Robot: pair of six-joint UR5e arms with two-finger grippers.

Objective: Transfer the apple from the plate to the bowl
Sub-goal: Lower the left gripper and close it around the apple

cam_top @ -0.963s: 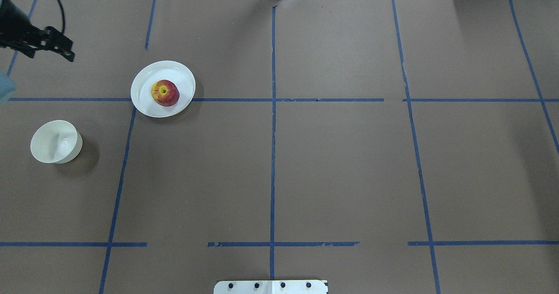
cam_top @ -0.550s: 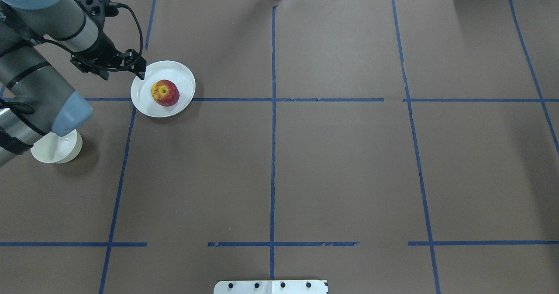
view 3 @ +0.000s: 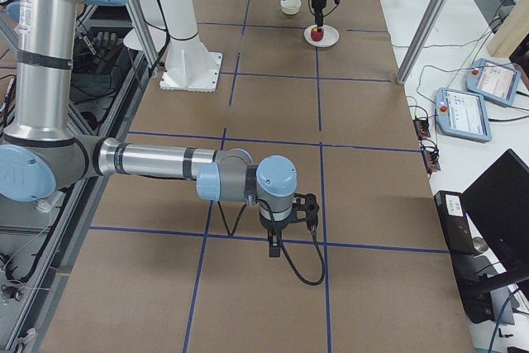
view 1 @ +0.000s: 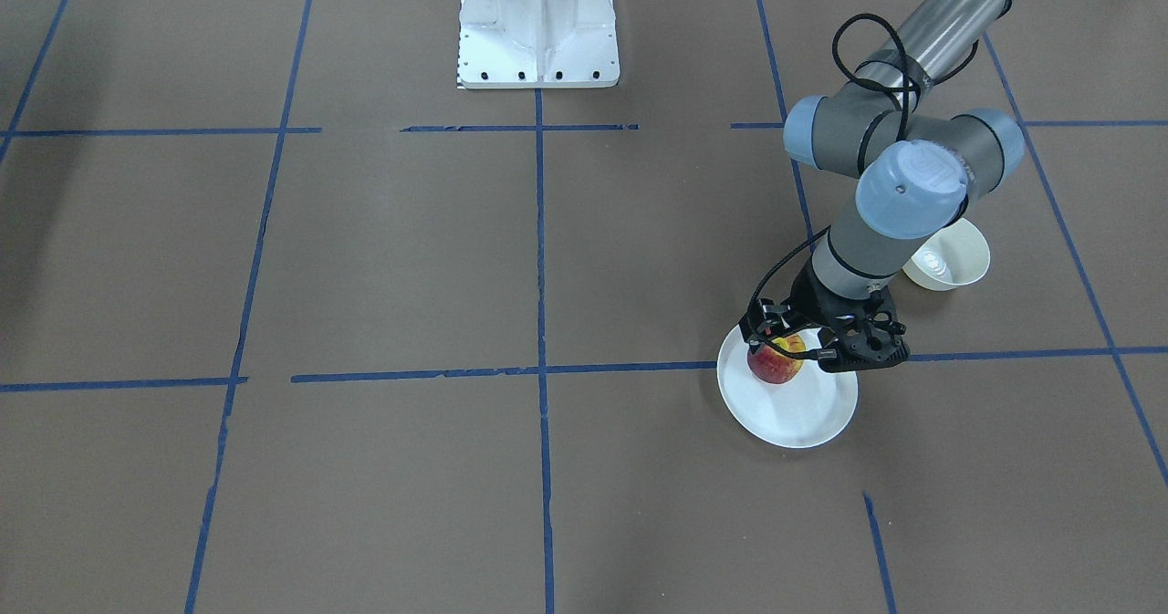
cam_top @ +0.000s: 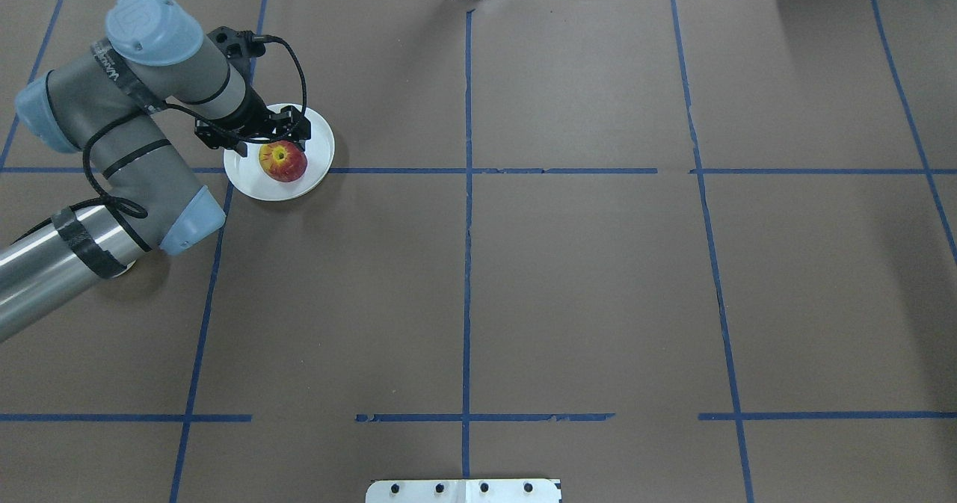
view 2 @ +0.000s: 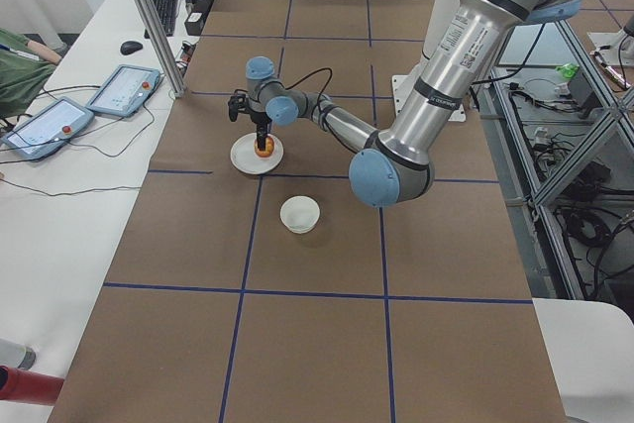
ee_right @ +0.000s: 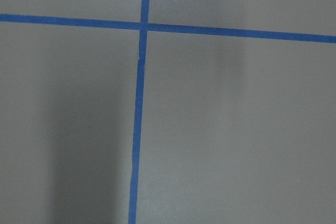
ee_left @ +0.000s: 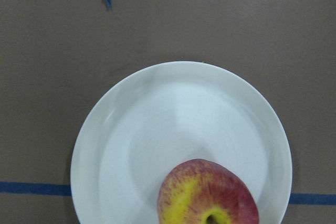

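Observation:
The red apple [cam_top: 282, 161] with a yellow patch at its stem lies on the white plate [cam_top: 318, 152], left of the table's middle. My left gripper [cam_top: 258, 138] hangs open just above the plate, right by the apple and not touching it. The left wrist view looks down on the plate [ee_left: 157, 129] with the apple [ee_left: 207, 198] at its bottom edge. The small white bowl [view 1: 949, 258] stands empty near the plate, and my left arm covers it in the overhead view. My right gripper [view 3: 277, 241] hovers over bare table far away, and I cannot tell whether it is open or shut.
Brown paper with blue tape lines covers the table. The white robot base [view 1: 538, 26] stands at the robot's edge of the table. My left arm's elbow [view 1: 912, 185] hangs over the bowl's side. Tablets and cables lie beyond the far edge [view 2: 119, 91].
My left arm has swung in from the far left corner to the plate. The gripper now hangs over the plate by the apple, and the arm covers the bowl in the overhead view.

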